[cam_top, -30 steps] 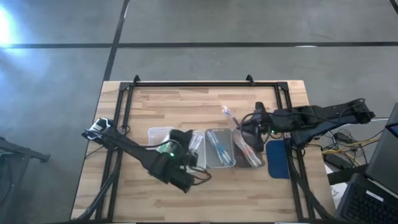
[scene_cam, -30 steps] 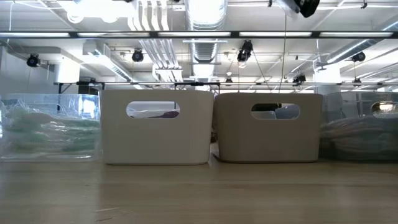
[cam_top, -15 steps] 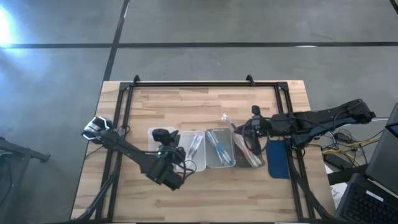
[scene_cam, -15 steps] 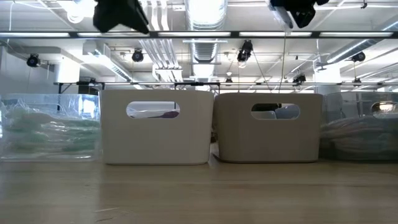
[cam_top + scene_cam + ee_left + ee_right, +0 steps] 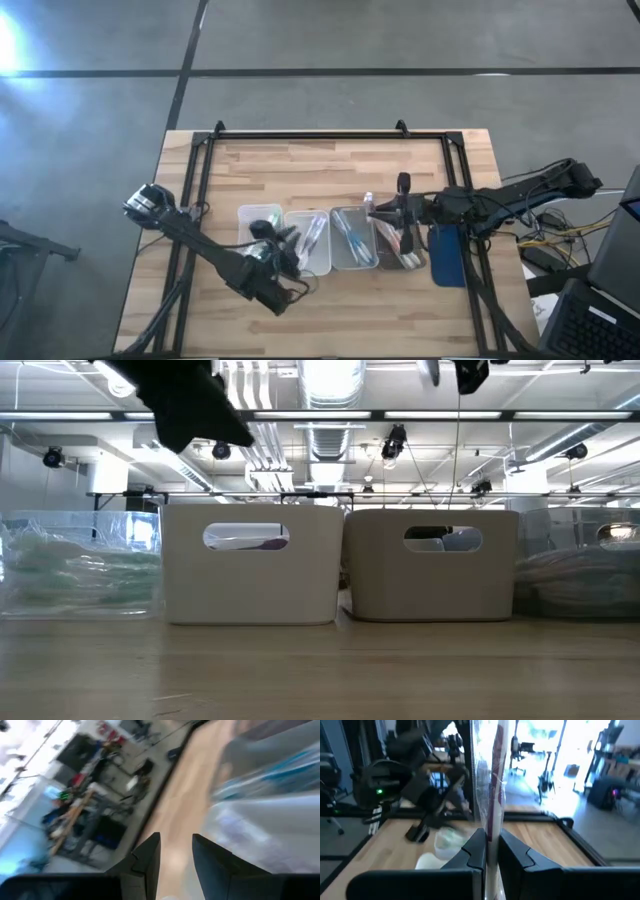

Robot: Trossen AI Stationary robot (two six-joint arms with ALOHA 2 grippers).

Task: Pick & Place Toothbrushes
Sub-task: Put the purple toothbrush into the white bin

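Note:
Four clear trays lie in a row at mid-table; the second [image 5: 308,240] holds whitish toothbrushes, the third [image 5: 353,237] blue ones, the fourth [image 5: 398,245] red-pink ones. My right gripper [image 5: 380,208] [image 5: 492,837] hangs above the gap between the third and fourth trays. It is shut on a wrapped toothbrush [image 5: 368,203] with a purple-pink accent. My left gripper [image 5: 283,240] [image 5: 176,840] hovers over the two left trays, open, with only bare wood and clear plastic showing between its fingers. My right gripper pinches the wrapped toothbrush [image 5: 491,822] between its two fingers, which come in level from the table's right and lie across it. Most of its length sticks out past the fingertips. It is lifted clear above the trays.
A blue pad [image 5: 447,255] lies at the right end of the tray row. In the low view two white bins [image 5: 250,565] [image 5: 432,565] and clear bags stand across the table. The table's far half is bare wood [image 5: 320,165].
My left gripper has sunk toward the left trays, rolling its wrist, and now shows at the top of the low view. My right gripper has kept its height and tipped level, carrying the toothbrush toward the near edge; the toothbrush now looks shorter from above.

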